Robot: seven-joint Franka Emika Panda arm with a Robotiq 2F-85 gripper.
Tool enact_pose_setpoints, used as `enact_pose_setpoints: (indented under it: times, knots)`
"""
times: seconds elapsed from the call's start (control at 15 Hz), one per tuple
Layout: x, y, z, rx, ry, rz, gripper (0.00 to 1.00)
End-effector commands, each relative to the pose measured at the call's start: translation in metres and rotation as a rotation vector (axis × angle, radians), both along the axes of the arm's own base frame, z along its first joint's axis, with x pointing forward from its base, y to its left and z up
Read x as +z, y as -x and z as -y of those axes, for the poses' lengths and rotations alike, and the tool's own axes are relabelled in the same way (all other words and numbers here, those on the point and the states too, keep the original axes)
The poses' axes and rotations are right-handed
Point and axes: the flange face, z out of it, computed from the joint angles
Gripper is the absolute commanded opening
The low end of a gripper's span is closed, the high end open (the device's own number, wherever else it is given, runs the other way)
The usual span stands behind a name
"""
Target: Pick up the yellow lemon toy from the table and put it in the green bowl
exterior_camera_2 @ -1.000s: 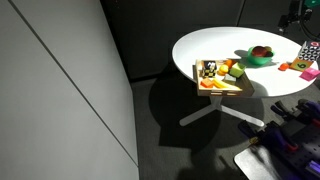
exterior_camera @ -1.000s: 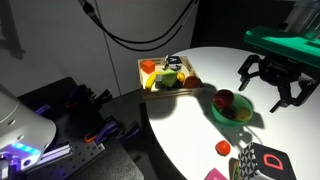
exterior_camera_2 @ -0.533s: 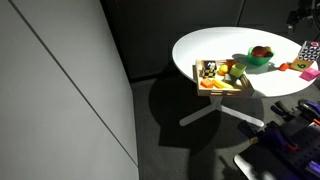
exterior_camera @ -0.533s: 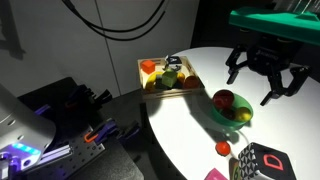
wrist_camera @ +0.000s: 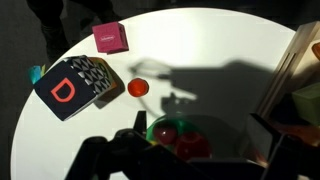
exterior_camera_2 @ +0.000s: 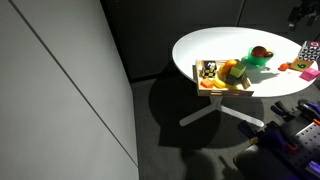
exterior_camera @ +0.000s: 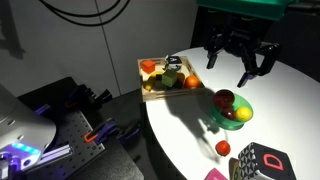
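Note:
The yellow lemon toy (exterior_camera: pixel 243 115) lies in the green bowl (exterior_camera: pixel 226 117) beside a red toy fruit (exterior_camera: pixel 224 99). The bowl stands on the round white table (exterior_camera: pixel 190 125), and also shows in an exterior view (exterior_camera_2: pixel 252 63). My gripper (exterior_camera: pixel 238 64) is open and empty. It hangs above the table, over the bowl. In the wrist view the bowl (wrist_camera: pixel 157 130) lies in shadow between my open fingers (wrist_camera: pixel 200 150). Red fruit shows in it there, but I cannot make out the lemon.
The wooden tray of toys (exterior_camera_2: pixel 203 88) sits at the table's edge. A small red toy (exterior_camera: pixel 223 147) and a black block with a red D (exterior_camera: pixel 262 160) lie past the bowl. A pink block (wrist_camera: pixel 109 38) lies beyond the black one (wrist_camera: pixel 75 85).
My open gripper has risen and moved from beside the bowl to above it. The lemon and the bowl have not moved.

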Motion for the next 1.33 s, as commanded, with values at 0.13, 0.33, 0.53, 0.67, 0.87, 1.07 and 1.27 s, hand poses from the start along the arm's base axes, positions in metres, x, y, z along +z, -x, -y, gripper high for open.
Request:
enact_pose_setpoints:
  times: [0.13,0.33,0.53,0.67,0.87,1.07,1.27]
  knots:
    - [0.018,0.02,-0.049,0.076,-0.006,0.138,1.0]
    - [0.024,0.025,-0.068,0.094,-0.029,0.189,1.0]
    - [0.034,0.027,-0.081,0.099,-0.052,0.224,1.0]
    - [0.045,0.028,-0.082,0.108,-0.059,0.224,1.0]
    - [0.059,0.03,-0.081,0.126,-0.055,0.201,1.0]
    - [0.064,0.035,-0.082,0.147,-0.073,0.173,1.0]
    - [0.064,0.038,-0.082,0.172,-0.09,0.132,1.0]
